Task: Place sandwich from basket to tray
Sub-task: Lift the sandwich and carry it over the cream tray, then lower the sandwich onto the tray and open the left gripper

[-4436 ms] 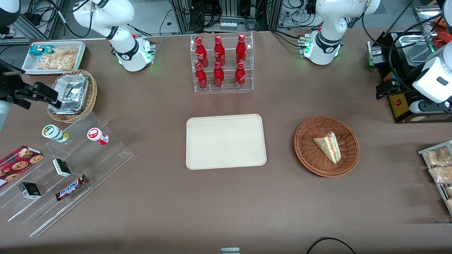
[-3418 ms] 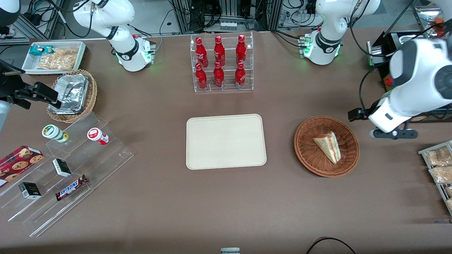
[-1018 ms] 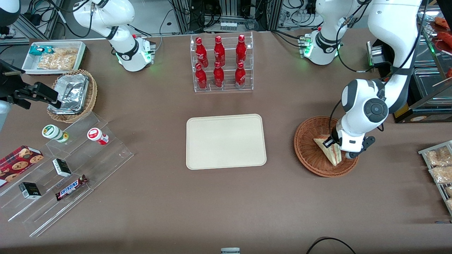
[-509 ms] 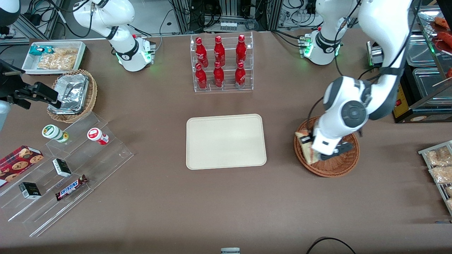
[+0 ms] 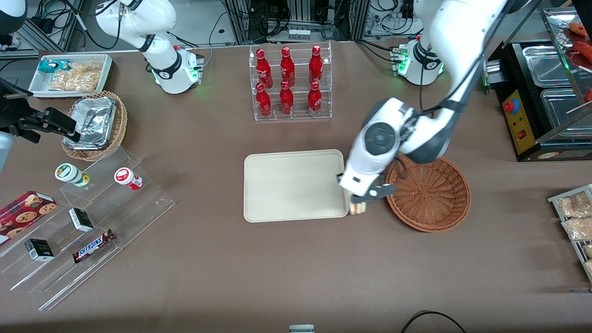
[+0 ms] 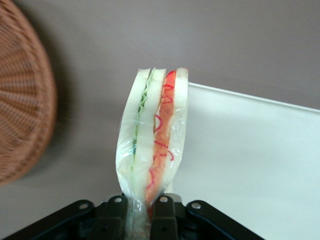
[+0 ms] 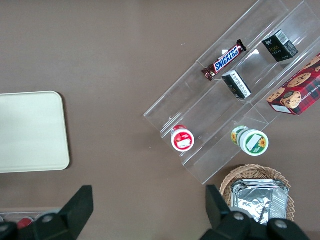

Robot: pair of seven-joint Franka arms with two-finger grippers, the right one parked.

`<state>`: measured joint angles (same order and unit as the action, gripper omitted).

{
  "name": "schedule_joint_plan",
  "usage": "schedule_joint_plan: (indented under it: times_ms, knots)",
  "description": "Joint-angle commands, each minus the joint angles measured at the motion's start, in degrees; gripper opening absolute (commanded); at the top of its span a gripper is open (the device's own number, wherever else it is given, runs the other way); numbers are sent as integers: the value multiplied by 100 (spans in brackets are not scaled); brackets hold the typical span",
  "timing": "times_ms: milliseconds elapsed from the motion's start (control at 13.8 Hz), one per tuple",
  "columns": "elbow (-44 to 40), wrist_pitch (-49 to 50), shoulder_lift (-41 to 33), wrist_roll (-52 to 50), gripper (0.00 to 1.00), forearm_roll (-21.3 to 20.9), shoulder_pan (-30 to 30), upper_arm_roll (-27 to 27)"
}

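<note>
Round reddish-brown woven wicker basket [image 5: 434, 194] sits bare on the brown counter [image 5: 222, 268], nothing in it. Flat beige rectangular plastic tray [image 5: 291, 185] w/ rounded corners also bare, lying at the basket's 9 o'clock in front view.

Triangular white-bread sandwich [image 6: 152, 145] in clear wrap, green + pink-red filling layers at its edge, is off the counter, gripped at one end by the left arm's gripper [image 6: 141, 212]; jaws closed narrow on it. In wrist view its long axis runs straight out from the jaws toward 12 o'clock, layers edge-on, free tip over the tray's rim where it meets the counter. In front view only a small bit of it [image 5: 357, 209] shows under the gripper [image 5: 365, 196], between tray edge and basket, at the tray's 4 o'clock corner, just beside the rim.

Clear acrylic rack [image 5: 290, 83] at the tray's 12 o'clock holds six red bottles. Toward the parked arm's end: lighter tan wicker basket [image 5: 119, 133] w/ foil containers; white bin [image 5: 69, 76] w/ snack packets.
</note>
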<state>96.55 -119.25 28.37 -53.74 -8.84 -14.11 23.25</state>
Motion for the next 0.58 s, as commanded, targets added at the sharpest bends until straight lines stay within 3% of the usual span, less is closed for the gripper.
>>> schedule_joint_plan:
  times_ms: [0,218,509]
  knots:
    - [-759,122,581,-382,7,-127,-469,-31]
    - [-1331,130,1099,-724,6,-222,-952,-57]
    - [-1736,122,1627,-1208,6,-750,-1357,-48]
